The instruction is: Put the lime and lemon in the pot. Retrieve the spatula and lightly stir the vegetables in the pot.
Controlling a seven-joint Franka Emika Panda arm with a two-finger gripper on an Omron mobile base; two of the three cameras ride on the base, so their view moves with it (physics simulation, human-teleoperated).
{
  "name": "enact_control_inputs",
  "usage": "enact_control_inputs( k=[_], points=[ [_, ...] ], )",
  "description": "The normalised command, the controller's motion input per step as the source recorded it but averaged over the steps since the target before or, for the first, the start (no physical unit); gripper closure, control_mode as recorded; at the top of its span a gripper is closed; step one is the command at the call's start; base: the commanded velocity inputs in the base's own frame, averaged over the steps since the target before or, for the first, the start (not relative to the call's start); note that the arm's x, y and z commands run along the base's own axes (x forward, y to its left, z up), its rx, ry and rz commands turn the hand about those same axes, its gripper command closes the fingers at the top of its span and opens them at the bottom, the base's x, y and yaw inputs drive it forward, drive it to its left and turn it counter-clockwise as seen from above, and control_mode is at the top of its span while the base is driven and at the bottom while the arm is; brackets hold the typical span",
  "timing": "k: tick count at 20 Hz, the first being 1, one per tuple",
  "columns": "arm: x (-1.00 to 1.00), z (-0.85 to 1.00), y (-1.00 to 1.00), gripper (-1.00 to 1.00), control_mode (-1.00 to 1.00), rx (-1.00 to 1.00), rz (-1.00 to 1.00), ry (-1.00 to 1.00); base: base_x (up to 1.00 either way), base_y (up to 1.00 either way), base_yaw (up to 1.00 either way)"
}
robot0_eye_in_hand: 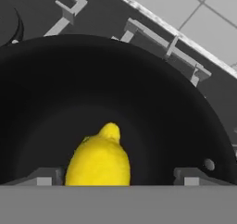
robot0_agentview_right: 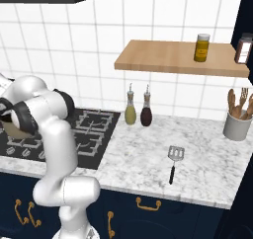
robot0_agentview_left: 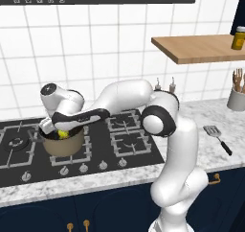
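In the hand view, the two fingertips of the gripper (robot0_eye_in_hand: 118, 177) are seen far apart at the bottom, and the lemon (robot0_eye_in_hand: 99, 160) lies between them without being touched on either side, so the jaws are judged to be released and nothing is held. The lemon is still up near the rim of the pot (robot0_eye_in_hand: 194, 107), just under the open fingers. The lime cannot be made out in the pot from this angle; a little green is seen beside the yellow at the pot (robot0_agentview_left: 61, 145) in the left base view, but it is too small to be called the lime with certainty. The pot stands on the stove (robot0_agentview_left: 129, 147), on a front burner, with the hand just above its rim. Further off, on the marble counter (robot0_agentview_right: 148, 159), the spatula (robot0_agentview_right: 174, 161) lies flat and untouched, well apart from the pot. It is judged that the lemon is only now being placed, the lime is perhaps placed already, and the fetching of the spatula and the stirring are not yet done.
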Motion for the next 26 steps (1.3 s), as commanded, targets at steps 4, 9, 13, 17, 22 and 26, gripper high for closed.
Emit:
enact_control_inputs(
  k=[4,9,13,17,22,26],
  points=[
    [-0.5,0.64,-0.5,-1.0,-1.0,0.09,0.0,-0.07,0.0,0.0,0.0],
    [-0.89,0.69,-0.93,-1.0,-1.0,0.2,-0.03,-0.12,0.0,0.0,0.0],
    [-0.68,0.31,-1.0,-1.0,-1.0,0.29,-0.15,-0.01,0.0,0.0,0.0],
    [-0.44,0.11,-1.0,-1.0,-1.0,0.32,-0.33,0.02,0.0,0.0,0.0],
    [-0.2,0.03,-1.0,-1.0,-1.0,0.24,-0.47,0.05,0.0,0.0,0.0],
    [0.0,0.0,-1.0,-1.0,-1.0,0.12,-0.67,0.12,0.0,0.0,0.0]
  ],
)
